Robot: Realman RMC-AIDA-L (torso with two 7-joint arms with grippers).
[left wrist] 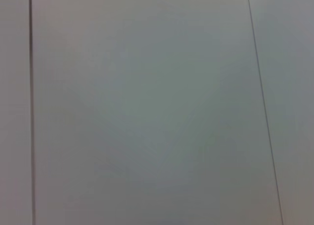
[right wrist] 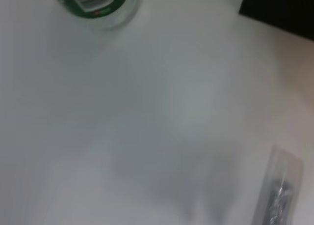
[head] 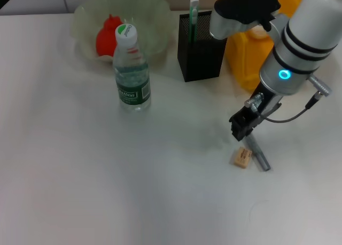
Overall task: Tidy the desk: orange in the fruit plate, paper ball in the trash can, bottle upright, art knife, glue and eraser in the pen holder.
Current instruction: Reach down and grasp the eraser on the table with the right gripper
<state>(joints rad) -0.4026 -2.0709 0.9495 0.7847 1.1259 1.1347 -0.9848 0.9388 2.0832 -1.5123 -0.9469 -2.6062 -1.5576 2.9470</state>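
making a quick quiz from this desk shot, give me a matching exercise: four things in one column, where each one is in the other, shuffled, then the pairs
Things
1. orange
2. art knife
3. bottle
4. eraser

Places
A. lying on the desk next to the glue, just below the right gripper
B. standing upright on the desk in front of the fruit plate
C. inside the fruit plate
D. sticking up out of the pen holder

Pairs: 1-C, 2-D, 3-B, 4-A
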